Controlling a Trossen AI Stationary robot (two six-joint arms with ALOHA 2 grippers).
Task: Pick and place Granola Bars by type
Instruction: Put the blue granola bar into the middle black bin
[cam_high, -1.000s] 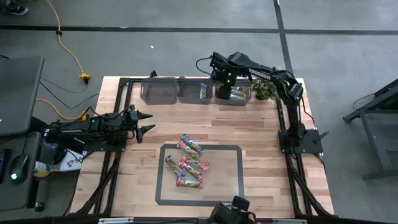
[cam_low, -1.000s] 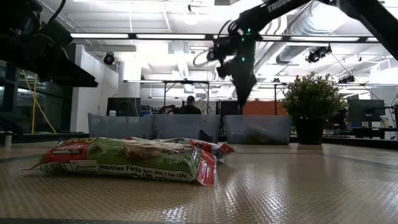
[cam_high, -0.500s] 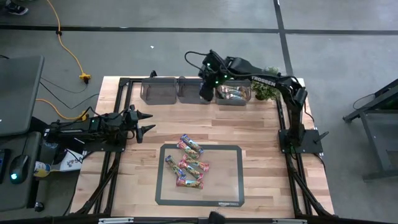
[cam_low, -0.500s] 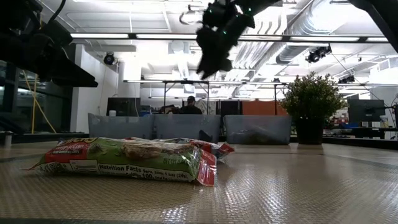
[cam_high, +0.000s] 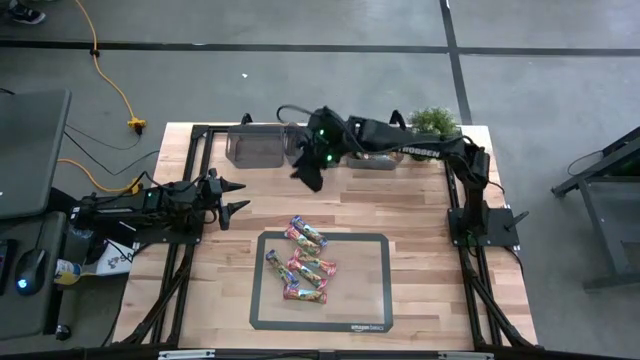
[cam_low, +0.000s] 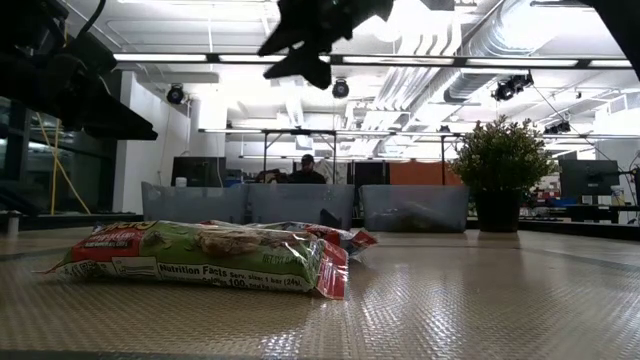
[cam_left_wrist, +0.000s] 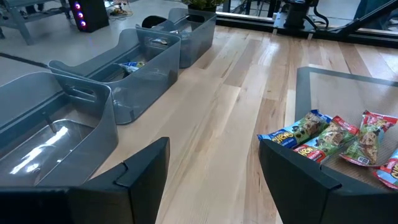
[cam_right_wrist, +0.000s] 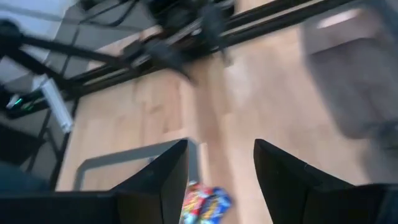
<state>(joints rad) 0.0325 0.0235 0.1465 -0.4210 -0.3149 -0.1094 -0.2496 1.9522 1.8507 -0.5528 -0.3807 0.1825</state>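
3 grey translucent bins (cam_high: 258, 146) in a row along the far edge of the worktop (cam_high: 420, 215), thin moulded plastic, rounded corners, handle cutouts on the end walls. From the left wrist view the nearest bin (cam_left_wrist: 56, 127) looks bare inside, the middle bin (cam_left_wrist: 134, 62) has at least 1 blue-wrapped bar, and the contents of the farthest bin (cam_left_wrist: 196, 25) are too small to make out. 1 small potted plant (cam_high: 432, 122) stands just beside the end of the row.

Granola bars (cam_high: 302, 262): a loose cluster of roughly 5 on the grey-bordered mat (cam_high: 372, 300) in the middle of the worktop; overlap makes an exact count unreliable. Glossy crinkled foil wrappers with crimped ends, flat and oblong. I can pick out 1 blue, at least 1 green-tan and at least 2 red-pink. In the low view the closest bar (cam_low: 200, 255) is green with a nutrition panel facing the camera.

Right gripper (cam_high: 305, 170) is high above the worktop, in front of the bins and between them and the mat. Fingers are parted to a middling gap, with nothing between them.

Left gripper (cam_high: 232, 196) is parked low at the worktop's left side, pointing across the bare wood between the bins and the mat, fingers spread wide, holding nothing.

Worktop is pale wood planks, smooth with visible grain. The mat has a fine woven texture up close.
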